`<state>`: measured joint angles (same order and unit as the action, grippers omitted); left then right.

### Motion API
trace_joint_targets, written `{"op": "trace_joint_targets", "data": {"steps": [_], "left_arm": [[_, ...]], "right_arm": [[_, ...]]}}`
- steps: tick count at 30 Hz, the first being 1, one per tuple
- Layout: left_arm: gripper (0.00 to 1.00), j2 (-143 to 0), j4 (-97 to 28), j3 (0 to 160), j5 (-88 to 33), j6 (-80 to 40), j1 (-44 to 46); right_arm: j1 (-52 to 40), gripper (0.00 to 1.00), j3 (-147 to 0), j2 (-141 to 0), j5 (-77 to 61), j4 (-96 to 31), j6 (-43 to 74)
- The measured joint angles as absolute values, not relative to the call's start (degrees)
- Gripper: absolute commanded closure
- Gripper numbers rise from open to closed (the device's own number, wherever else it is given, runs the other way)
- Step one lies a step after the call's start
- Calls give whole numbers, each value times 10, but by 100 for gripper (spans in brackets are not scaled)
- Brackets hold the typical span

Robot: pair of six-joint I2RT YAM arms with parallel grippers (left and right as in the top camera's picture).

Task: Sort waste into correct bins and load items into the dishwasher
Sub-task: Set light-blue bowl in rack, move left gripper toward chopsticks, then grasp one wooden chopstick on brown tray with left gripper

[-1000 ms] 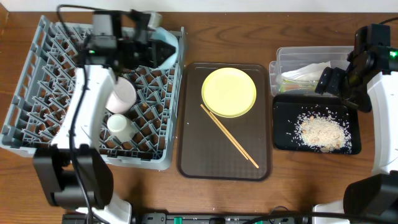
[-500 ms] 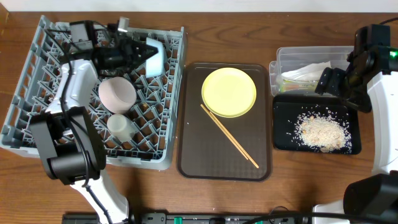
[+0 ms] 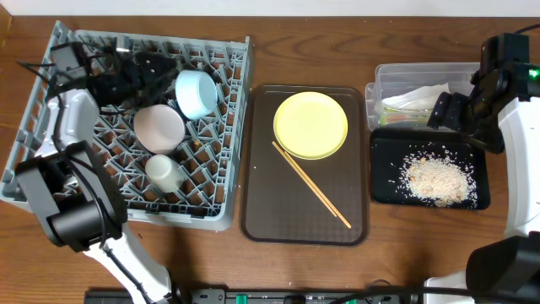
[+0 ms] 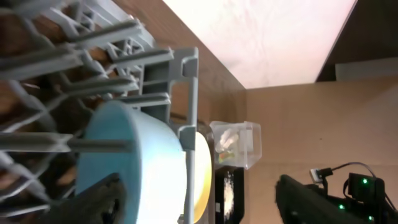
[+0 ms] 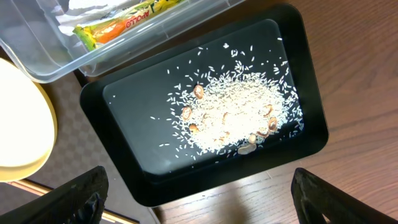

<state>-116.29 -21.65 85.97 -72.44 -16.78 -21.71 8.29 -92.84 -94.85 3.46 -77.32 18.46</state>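
The light-blue bowl (image 3: 194, 93) lies on its side among the pegs at the back of the grey dishwasher rack (image 3: 51, 160). My left gripper (image 3: 162, 78) is just left of it, open. In the left wrist view one finger sits in front of the bowl (image 4: 124, 155), the other far off. The pinkish-white bowl (image 3: 159, 127) rests in the rack too. The yellow plate (image 3: 310, 125) and chopsticks (image 3: 310, 184) lie on the brown tray. My right gripper (image 3: 456, 110) hangs open and holds nothing above the black tray (image 5: 124, 130), which holds rice crumbs (image 5: 236, 112). The clear tub (image 3: 384, 80) holds the napkin (image 3: 426, 95) and sachet (image 5: 118, 25).
A small pale cup (image 3: 164, 173) stands in the rack in front of the pinkish bowl. The brown serving tray (image 3: 253, 211) sits between the rack and the two bins. Bare wooden table runs along the front edge.
My left gripper has opened and let go of the light-blue bowl, which now rests in the rack. The left arm has swung left along the rack's back. The right arm has not moved.
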Motion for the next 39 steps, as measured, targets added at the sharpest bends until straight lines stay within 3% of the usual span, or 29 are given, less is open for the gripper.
{"op": "trace_joint_targets", "data": {"steps": [8, 16, 22, 27, 33, 39], "left_arm": [[14, -1159, -218, 860, -707, -167, -248], [13, -1036, -347, 860, -533, -141, -215], [13, -893, -524, 861, -349, -130, -83], [13, -872, -591, 862, -288, -127, 28], [13, -882, -600, 848, -251, -161, 151], [13, -918, -580, 801, -143, -290, 265]], "right_arm": [[83, 8, -928, -948, 35, -774, 185], [83, 7, -928, -948, 35, -774, 184], [83, 7, -928, -948, 35, -775, 184], [83, 7, -928, -948, 35, -775, 184], [83, 7, -928, -948, 35, -775, 184], [83, 7, -928, -948, 35, -776, 184]]}}
